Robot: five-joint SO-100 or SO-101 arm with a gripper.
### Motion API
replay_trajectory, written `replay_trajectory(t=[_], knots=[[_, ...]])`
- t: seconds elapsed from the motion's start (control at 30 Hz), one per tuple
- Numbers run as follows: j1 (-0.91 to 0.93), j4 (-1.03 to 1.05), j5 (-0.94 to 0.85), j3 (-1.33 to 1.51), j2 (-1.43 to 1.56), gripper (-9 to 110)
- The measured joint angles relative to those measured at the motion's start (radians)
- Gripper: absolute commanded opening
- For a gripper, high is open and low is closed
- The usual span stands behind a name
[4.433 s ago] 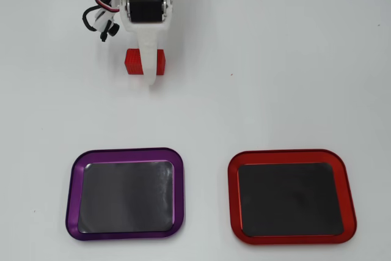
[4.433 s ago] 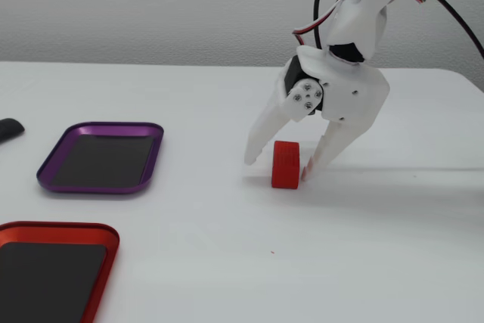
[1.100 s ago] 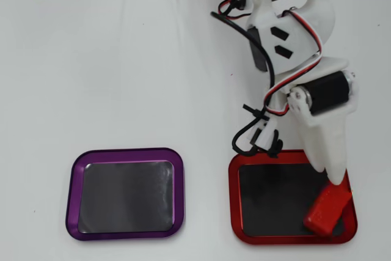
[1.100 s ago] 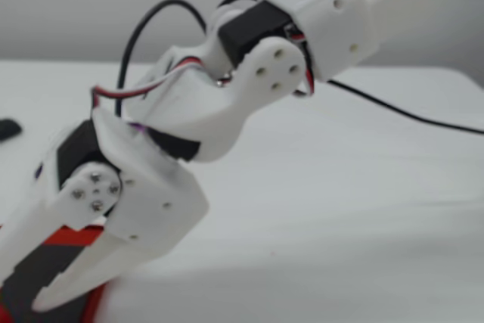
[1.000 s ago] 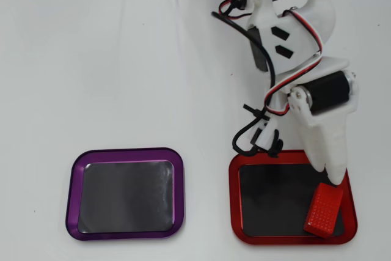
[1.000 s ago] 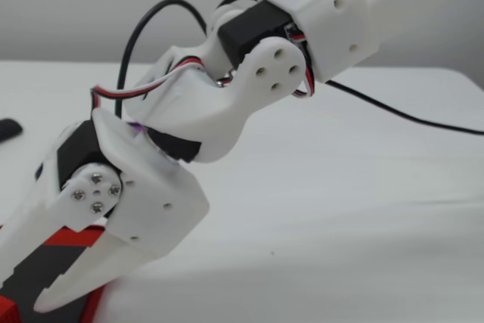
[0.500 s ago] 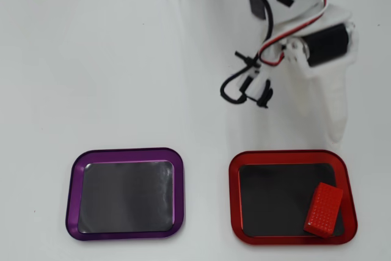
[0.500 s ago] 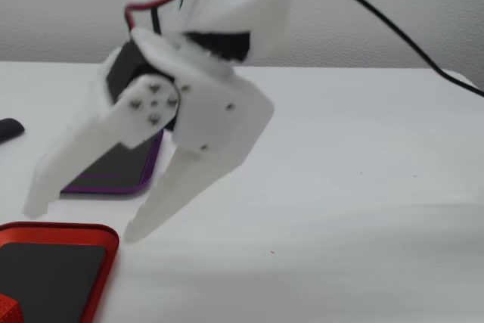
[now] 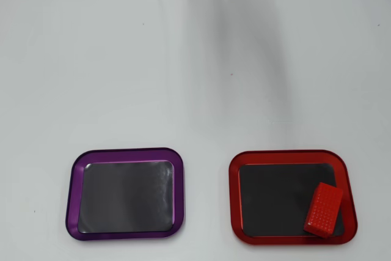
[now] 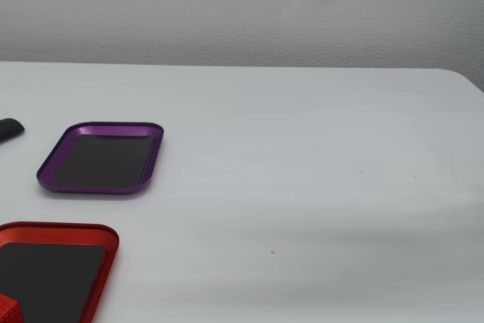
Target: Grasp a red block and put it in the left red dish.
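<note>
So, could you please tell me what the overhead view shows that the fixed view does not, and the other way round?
Only the overhead view shows the whole red dish with the red block lying tilted in its lower right corner. Only the fixed view shows the back wall and a dark object at the left edge. Both show the purple tray, empty, on the white table. The hand appears as a faint blur at the top of the fixed view.

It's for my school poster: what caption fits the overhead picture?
A red block lies in the red tray; the purple tray beside it sits empty.
</note>
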Motion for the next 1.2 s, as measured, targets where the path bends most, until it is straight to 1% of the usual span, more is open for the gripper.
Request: replay_trajectory(t=[0.1, 0.3, 0.47, 0.6, 0.77, 0.9, 1.0, 1.2], knots=[[0.087, -0.005, 0.000, 0.190, 0.147, 23], [0.175, -0.137, 0.000, 0.578, 0.476, 23], [0.169, -0.282, 0.000, 0.894, 0.746, 23], [0.184, -0.319, 0.006, 1.115, 0.919, 23], [0.169, -0.285, 0.014, 1.293, 1.075, 23], [0.170, -0.193, 0.106, 1.378, 1.160, 23], [0.169, -0.141, 0.158, 1.427, 1.190, 23], [0.173, -0.077, 0.167, 1.480, 1.203, 22]])
